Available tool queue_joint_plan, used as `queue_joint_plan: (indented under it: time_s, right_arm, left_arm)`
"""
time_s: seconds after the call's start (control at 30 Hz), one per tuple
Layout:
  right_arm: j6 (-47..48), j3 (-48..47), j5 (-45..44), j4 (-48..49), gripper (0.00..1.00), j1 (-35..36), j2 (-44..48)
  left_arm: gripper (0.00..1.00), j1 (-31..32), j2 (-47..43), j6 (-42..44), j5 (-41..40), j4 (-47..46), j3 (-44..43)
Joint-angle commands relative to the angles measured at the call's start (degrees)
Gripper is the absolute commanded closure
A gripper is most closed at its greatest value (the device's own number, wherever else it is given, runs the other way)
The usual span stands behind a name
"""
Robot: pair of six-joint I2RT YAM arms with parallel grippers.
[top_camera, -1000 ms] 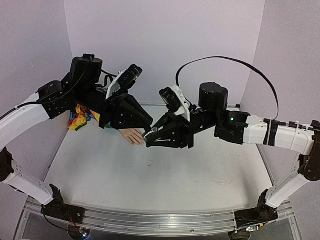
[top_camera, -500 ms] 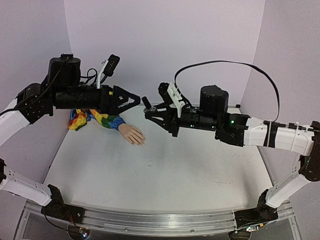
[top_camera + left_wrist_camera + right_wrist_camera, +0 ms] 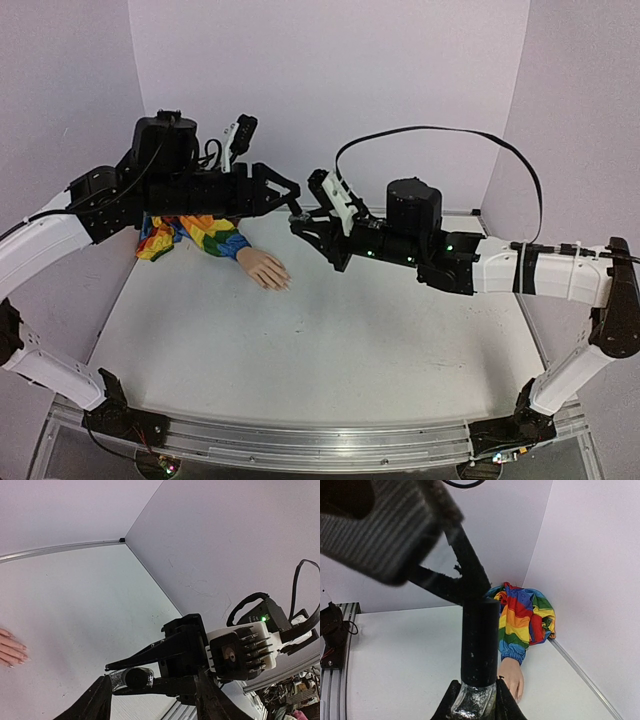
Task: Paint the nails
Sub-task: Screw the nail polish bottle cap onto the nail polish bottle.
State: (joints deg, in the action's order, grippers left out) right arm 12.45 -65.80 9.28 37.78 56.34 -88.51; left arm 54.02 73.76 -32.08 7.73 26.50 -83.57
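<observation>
The pale fake hand [image 3: 263, 268] lies palm down on the white table, its rainbow sleeve [image 3: 205, 235] bunched at the back left corner. Its nails [image 3: 24, 652] show as tiny tips at the left edge of the left wrist view. Above it, my right gripper [image 3: 300, 222] [image 3: 475, 682] is shut on the glittery glass base of a small bottle [image 3: 479, 645] with a tall black cap. My left gripper [image 3: 292, 203] [image 3: 152, 676] meets it cap-first, open. Its fingers [image 3: 101, 700] stand on either side of the cap, and I see no squeeze on it.
Pale walls close in the table on the back, left and right, with the back right corner [image 3: 121, 540] in the left wrist view. The rail [image 3: 300, 445] with both arm bases runs along the near edge. A black cable [image 3: 440, 130] loops over my right arm.
Both grippers have risen from the fake hand. My left gripper opened wide, drew back left, then came in again around the bottle's cap with narrower jaws. The right still holds the bottle.
</observation>
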Motion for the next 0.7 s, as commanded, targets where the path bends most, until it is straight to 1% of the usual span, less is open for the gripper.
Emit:
queue_joint_plan:
  time_s: [0.0,0.1,0.2,0.4,0.5,0.57,0.6,0.63,0.67]
  right_arm:
    - [0.3,-2.0,-0.6,4.8,1.00,0.2,0.9]
    - [0.3,-2.0,-0.3,4.8,1.00,0.2,1.1]
    - [0.2,-2.0,0.0,4.8,1.00,0.2,1.3]
    - [-0.8,-1.9,0.7,5.3,1.00,0.1,2.1]
    - [-1.2,-1.9,6.4,5.2,1.00,0.1,2.9]
    - [-1.9,-1.9,14.3,4.4,1.00,-0.1,3.8]
    - [-3.4,-1.9,19.6,3.9,1.00,-0.5,4.7]
    - [-4.8,-1.8,25.7,3.6,1.00,-0.9,5.3]
    - [-7.4,-1.8,33.2,3.5,1.00,-1.4,6.5]
  left_arm:
    - [0.44,0.1,1.6,-1.2,0.8,-4.4,-1.5]
    - [0.49,0.3,2.5,-0.7,0.7,-4.4,-2.1]
    - [0.57,0.5,3.3,-0.6,0.5,-4.4,-2.6]
    - [0.82,0.6,4.7,0.5,2.9,-4.4,-2.7]
    - [0.99,0.6,4.6,3.5,6.0,-4.2,-2.2]
    - [1.00,0.6,4.1,8.9,12.0,-4.5,-1.8]
    - [1.00,0.6,4.0,14.6,17.2,-4.6,-1.8]
    - [1.00,0.6,3.9,19.1,23.6,-4.5,-1.7]
    - [1.00,0.6,3.9,23.4,32.9,-4.5,-1.6]
